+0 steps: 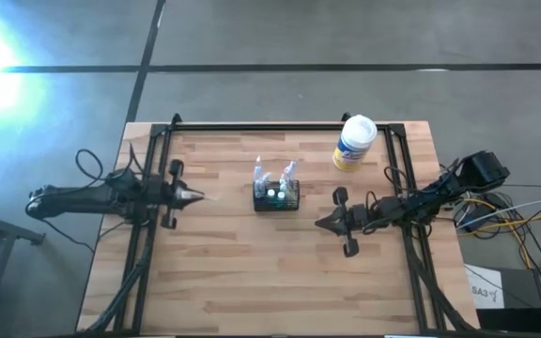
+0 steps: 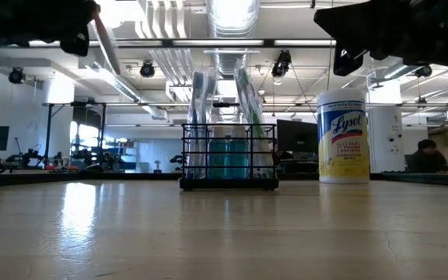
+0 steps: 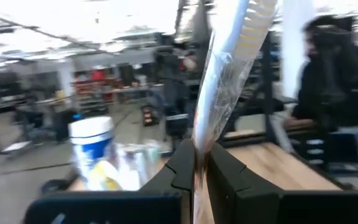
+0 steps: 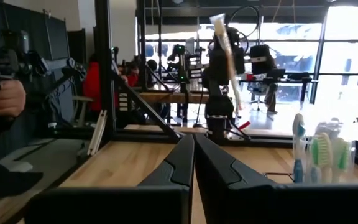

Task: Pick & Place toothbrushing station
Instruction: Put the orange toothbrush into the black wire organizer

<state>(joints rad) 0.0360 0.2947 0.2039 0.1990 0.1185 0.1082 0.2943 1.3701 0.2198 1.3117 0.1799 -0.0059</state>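
The left pincer (image 1: 195, 196), off to the worktop's (image 1: 233, 282) left, pinches a wrapped toothbrush (image 3: 229, 81), not yet placed. At mid-worktop the toothbrushing station (image 1: 276, 197) already holds several brushes, so the job looks partly done. The right pincer (image 1: 321, 223) waits just right of it, fingers pressed together, empty.

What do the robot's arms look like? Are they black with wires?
Yes. Both arms are dark, thin and jointed. Each end effector, left and right, has two black wedge-shaped fingers. Black cables loop behind the left arm; black and yellow ones trail behind the right.
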